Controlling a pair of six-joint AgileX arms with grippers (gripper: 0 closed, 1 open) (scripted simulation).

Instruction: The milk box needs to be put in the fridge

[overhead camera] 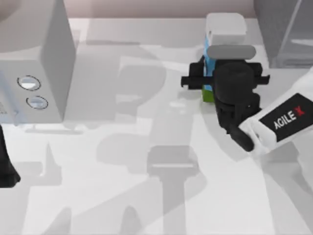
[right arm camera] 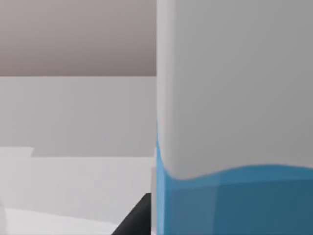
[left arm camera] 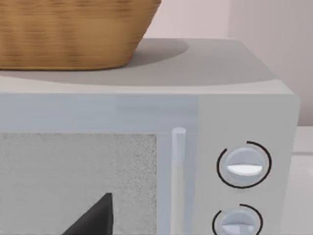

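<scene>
The milk box (overhead camera: 225, 30) stands at the back right of the table, with a white top, blue sides and a green base. My right gripper (overhead camera: 227, 68) reaches in from the right side and is shut on the milk box at mid height. In the right wrist view the milk box (right arm camera: 234, 122) is very close, and one black fingertip (right arm camera: 137, 220) presses against its edge. I cannot tell whether its base touches the table. The fridge (overhead camera: 266, 34) is the dark grey cabinet in the back right corner, just right of the carton. My left arm (overhead camera: 6, 166) is parked at the left edge.
A light grey box with two round knobs (overhead camera: 44, 63) stands at the back left, and the left wrist camera faces its front (left arm camera: 244, 98). A wicker basket (left arm camera: 68, 34) sits on top of it. White tabletop (overhead camera: 146, 196) stretches across the middle and front.
</scene>
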